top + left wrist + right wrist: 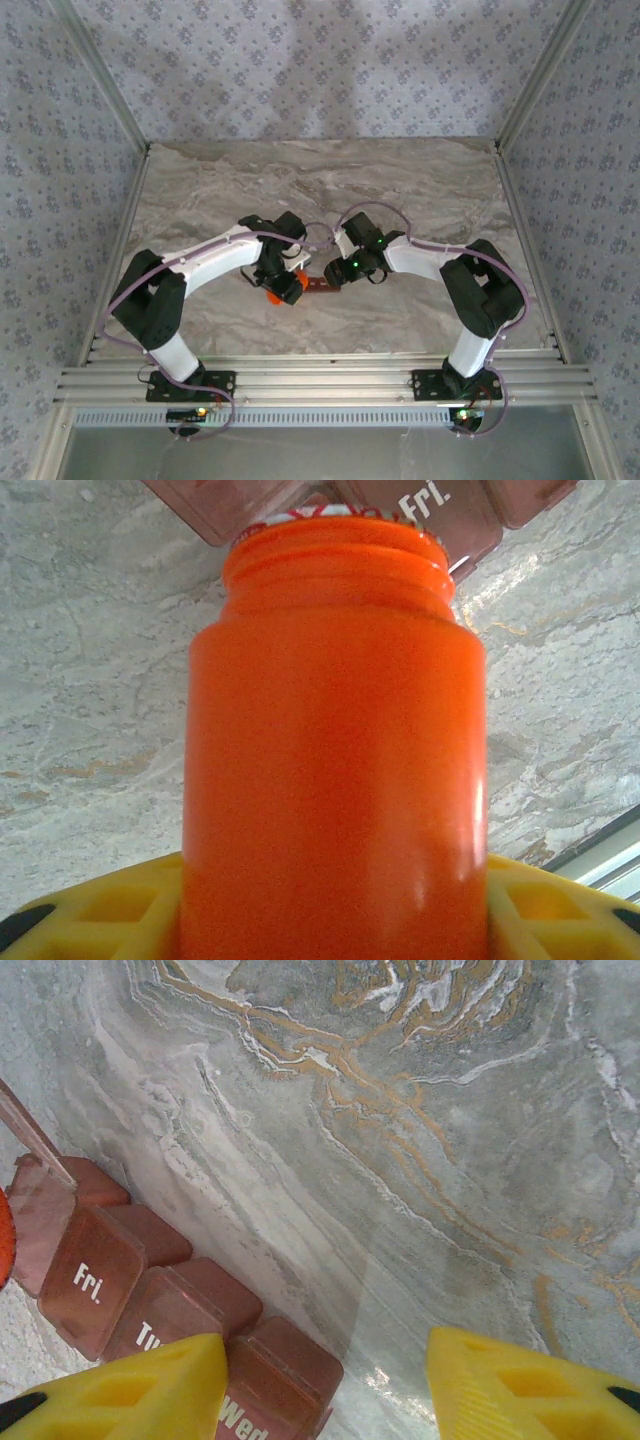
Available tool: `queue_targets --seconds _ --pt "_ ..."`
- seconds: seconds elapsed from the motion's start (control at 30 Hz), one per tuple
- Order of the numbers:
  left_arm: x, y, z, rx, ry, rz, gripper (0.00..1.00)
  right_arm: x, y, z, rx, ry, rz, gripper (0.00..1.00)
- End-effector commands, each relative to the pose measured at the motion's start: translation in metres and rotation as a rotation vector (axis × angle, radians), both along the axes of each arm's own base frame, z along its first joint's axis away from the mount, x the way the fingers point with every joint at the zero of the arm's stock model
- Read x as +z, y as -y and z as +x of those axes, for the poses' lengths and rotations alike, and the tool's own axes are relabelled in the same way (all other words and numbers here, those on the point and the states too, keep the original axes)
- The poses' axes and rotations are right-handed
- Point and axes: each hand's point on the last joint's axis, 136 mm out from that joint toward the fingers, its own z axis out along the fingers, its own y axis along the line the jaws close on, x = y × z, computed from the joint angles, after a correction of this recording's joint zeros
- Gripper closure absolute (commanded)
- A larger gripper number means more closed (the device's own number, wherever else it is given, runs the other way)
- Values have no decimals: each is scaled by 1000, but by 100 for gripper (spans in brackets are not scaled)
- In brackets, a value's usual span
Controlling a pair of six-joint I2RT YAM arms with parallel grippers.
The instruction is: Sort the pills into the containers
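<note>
An orange pill bottle (335,760) sits clamped between the yellow fingers (90,910) of my left gripper (335,900), which is shut on it. Its uncapped mouth points at the containers (440,510), a red-brown strip of cells with "Fri." on one lid. From above, the bottle (271,296) and left gripper (283,287) are just left of the containers (320,285). My right gripper (325,1380) is open over the strip's right end. Its left finger (130,1390) hovers over the "Wed" cell of the containers (150,1300), with part of that cell and some bare table in its gap. The pills are hidden.
A marble-patterned tabletop (400,190) stretches behind and beside both grippers. Metal frame posts (527,230) and patterned walls close it in on three sides. An aluminium rail (320,380) carrying the arm bases runs along the near edge.
</note>
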Motion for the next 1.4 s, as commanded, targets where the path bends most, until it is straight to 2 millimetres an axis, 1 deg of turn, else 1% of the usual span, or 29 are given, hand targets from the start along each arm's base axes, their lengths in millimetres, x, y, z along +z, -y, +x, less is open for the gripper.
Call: queue_targets --seconds 0.0,0.53,1.0,1.37 --pt "6 1 -1 -21 -27 0 100 -18 12 -4 -27 -47 -64 43" --pt "6 -1 -1 -46 -57 32 100 -19 12 -4 -27 -49 -65 43" --pt "7 -3 5 -58 -68 49 100 -19 11 -5 -25 -52 -63 43" --pt "2 -3 3 -62 -83 53 100 -19 11 -5 -25 -53 -63 43"
